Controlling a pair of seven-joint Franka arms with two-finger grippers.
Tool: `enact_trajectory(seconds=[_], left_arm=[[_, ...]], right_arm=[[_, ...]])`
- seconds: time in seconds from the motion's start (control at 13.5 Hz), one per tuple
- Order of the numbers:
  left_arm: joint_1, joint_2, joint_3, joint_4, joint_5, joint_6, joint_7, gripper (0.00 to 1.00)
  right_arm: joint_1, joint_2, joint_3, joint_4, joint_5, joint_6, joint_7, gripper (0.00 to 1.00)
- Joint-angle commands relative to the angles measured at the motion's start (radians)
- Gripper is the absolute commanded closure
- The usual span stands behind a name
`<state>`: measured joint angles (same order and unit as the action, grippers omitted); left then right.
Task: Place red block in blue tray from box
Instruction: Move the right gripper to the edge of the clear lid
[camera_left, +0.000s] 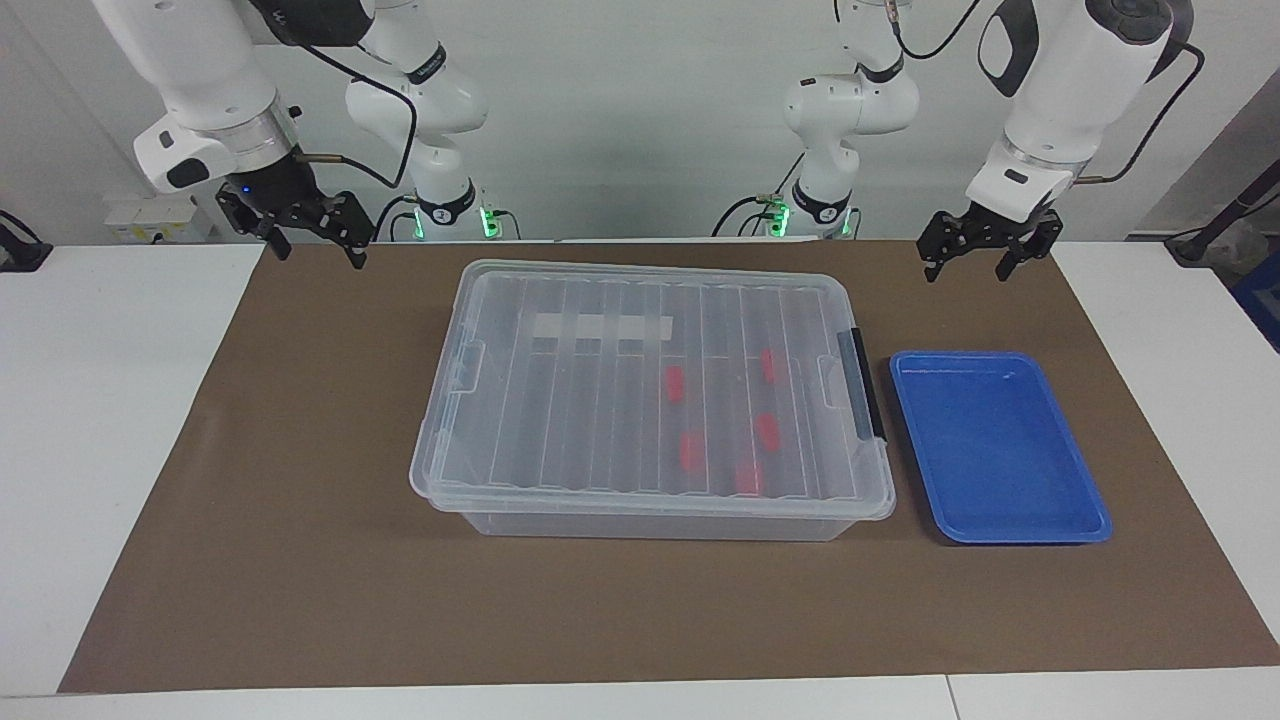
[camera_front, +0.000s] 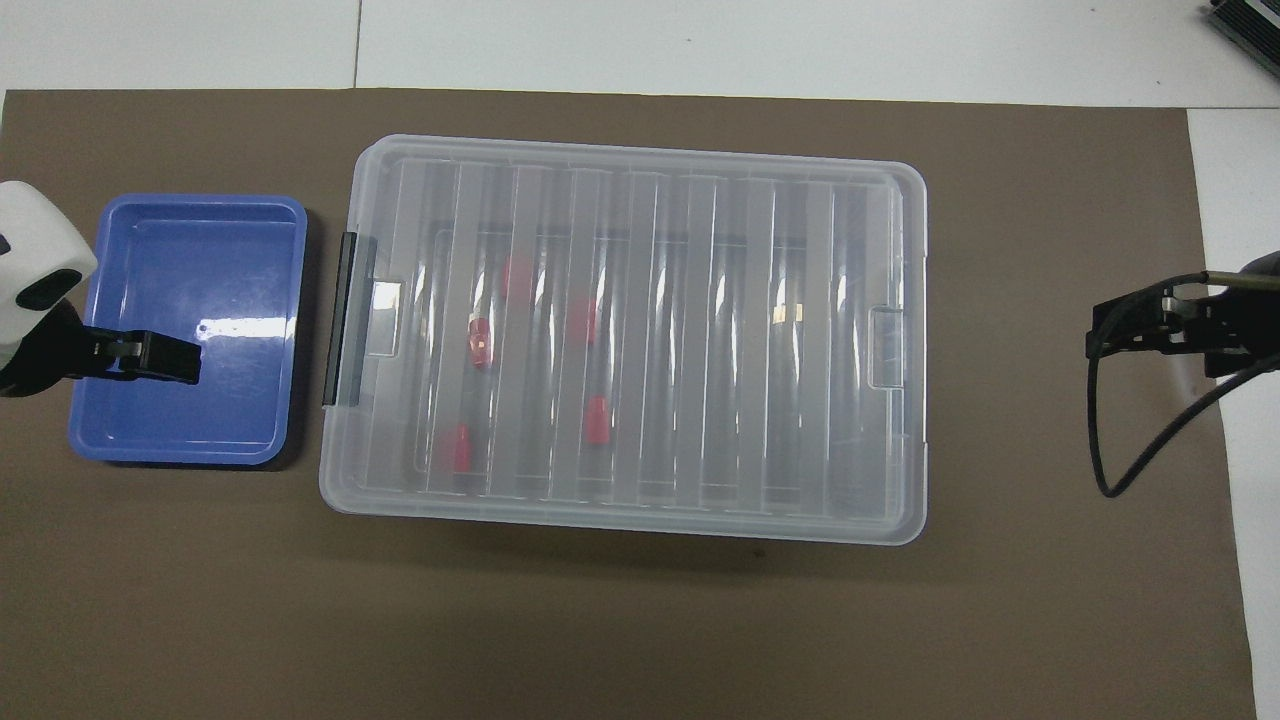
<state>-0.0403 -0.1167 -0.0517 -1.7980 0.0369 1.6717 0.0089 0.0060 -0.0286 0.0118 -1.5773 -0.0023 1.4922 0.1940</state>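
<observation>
The box (camera_left: 600, 400), a clear bin with its ribbed lid on, lies in the middle of the brown mat; it also shows in the overhead view (camera_front: 700, 340). Several red blocks lie inside under the lid, toward the left arm's end, one such red block (camera_left: 675, 383) (camera_front: 597, 420) among them. The blue tray (camera_left: 1000, 445) (camera_front: 190, 270) sits empty beside the box at the left arm's end. My left gripper (camera_left: 985, 262) (camera_front: 185, 362) hangs open, raised over the mat by the tray. My right gripper (camera_left: 315, 248) (camera_front: 1100, 335) hangs open, raised over the mat's other end.
A dark grey clip handle (camera_left: 865, 385) sits on the box's end next to the tray. The brown mat (camera_left: 300, 500) covers a white table (camera_left: 100, 400). A black cable (camera_front: 1130, 470) loops from the right wrist.
</observation>
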Motion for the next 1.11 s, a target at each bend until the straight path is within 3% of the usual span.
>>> enact_trajectory(seconds=[0.0, 0.37, 0.67, 1.04], left_arm=[[-0.009, -0.029, 0.012, -0.031, -0.012, 0.017, 0.005, 0.0], [-0.009, -0.027, 0.012, -0.031, -0.017, 0.02, 0.006, 0.0], [-0.007, -0.026, 0.012, -0.026, -0.026, 0.025, 0.005, 0.0], [-0.009, -0.024, 0.013, -0.023, -0.083, 0.031, 0.002, 0.0]], right_arm=[[-0.015, -0.031, 0.007, -0.039, 0.004, 0.007, -0.008, 0.0], [-0.012, -0.036, 0.007, -0.061, 0.005, 0.042, -0.011, 0.0], [-0.003, -0.128, 0.008, -0.306, 0.008, 0.29, -0.005, 0.0], [0.052, -0.122, 0.01, -0.424, 0.031, 0.449, 0.038, 0.0]])
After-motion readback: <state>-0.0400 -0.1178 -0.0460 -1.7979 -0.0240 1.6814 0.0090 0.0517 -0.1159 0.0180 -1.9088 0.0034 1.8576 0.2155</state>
